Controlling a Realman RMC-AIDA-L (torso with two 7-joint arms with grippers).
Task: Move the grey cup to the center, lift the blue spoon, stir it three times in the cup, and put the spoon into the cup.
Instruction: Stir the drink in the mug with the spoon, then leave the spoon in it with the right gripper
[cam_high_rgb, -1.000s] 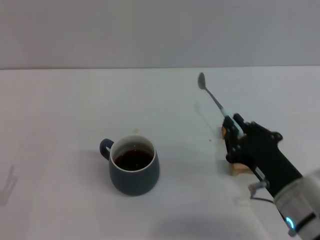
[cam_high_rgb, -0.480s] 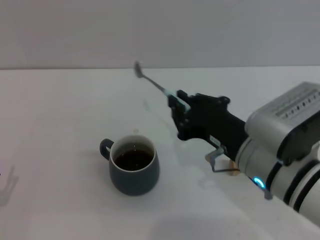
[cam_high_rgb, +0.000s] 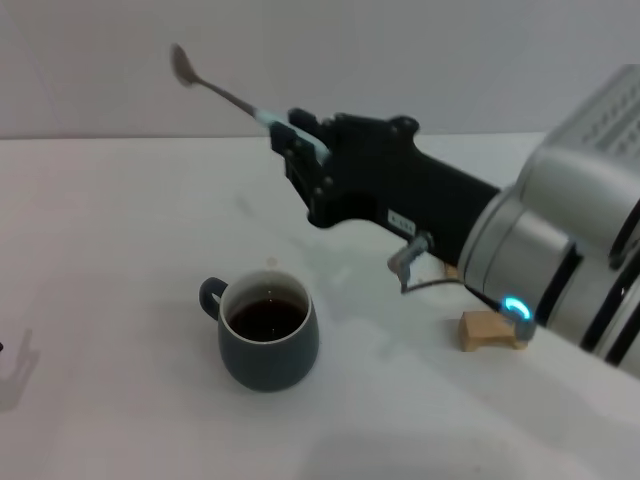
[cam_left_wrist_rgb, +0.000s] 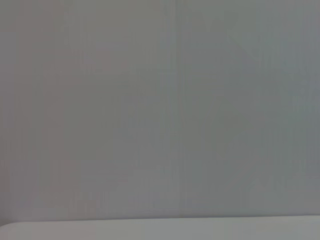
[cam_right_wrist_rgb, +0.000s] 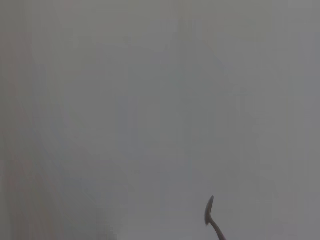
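**Spoon being held aloft above and behind the cup**

The jaws of the right gripper (cam_high_rgb: 300, 150) are being kept closed on the pale handle of the blue spoon (cam_high_rgb: 215, 88), with only a short stub of blue showing where it leaves the black fingers (cam_high_rgb: 285, 140). The spoon is being held by its handle end so that the metal neck and bowl are left free to be dipped. At present the bowl is being pointed up and away, toward the far wall and the robot's left, well above the bench (cam_high_rgb: 120, 220); in the right wrist view just the bowl and a bit of neck (cam_right_wrist_rgb: 211, 215) are being shown against the plain wall. That attitude is judged to be a carrying pose, not a stirring one: the spoon would have to be tipped bowl-down before it could be put into the drink.

The grey cup (cam_high_rgb: 266, 332) is being left upright on the bench, nearer the robot than the gripper and apart from it, with its handle turned to the robot's left and dark liquid inside. It is judged to be already near the middle of the work area.

A small wooden block (cam_high_rgb: 486, 330) is being partly hidden by the right arm, off to the cup's right.

The left gripper is not being shown in any view; its wrist camera is being faced at the wall.
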